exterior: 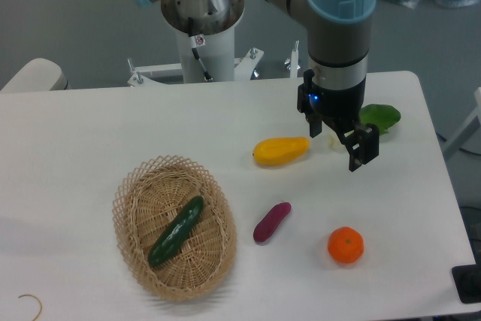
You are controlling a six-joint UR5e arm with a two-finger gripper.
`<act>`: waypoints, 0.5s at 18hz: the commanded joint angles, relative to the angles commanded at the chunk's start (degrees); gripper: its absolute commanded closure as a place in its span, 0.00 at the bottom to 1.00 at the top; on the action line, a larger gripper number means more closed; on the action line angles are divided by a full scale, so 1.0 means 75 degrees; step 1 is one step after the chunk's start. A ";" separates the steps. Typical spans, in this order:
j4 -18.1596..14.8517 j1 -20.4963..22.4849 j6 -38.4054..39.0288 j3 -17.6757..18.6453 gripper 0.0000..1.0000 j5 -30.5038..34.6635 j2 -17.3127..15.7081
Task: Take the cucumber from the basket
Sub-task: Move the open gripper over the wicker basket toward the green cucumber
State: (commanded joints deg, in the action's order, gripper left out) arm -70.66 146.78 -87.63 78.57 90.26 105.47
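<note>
The hand (353,149) is hanging over the far right of the surface (90,133), fingers apart w/ nothing between them, just beside the yellow veg (280,150) and in front of the leafy green (379,117). The cucumber (176,231) is lying diagonally inside the basket (129,199), well apart from the hand, toward the near left. So the approach step is looking not yet begun. Next move is calling for travel across to above the basket, turning the fingers across the cucumber's narrow width, then descending around its middle w/o catching the rim.
</note>
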 joint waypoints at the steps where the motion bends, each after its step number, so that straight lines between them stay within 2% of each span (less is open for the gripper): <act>1: 0.0000 0.0011 0.0000 0.0000 0.00 0.0000 0.0000; 7: 0.0000 -0.0117 0.0023 0.0117 0.00 0.0105 -0.0012; 9: 0.0023 -0.0141 0.0012 0.0350 0.00 0.0001 -0.0035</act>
State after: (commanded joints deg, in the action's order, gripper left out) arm -70.49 145.72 -87.54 81.20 90.27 105.21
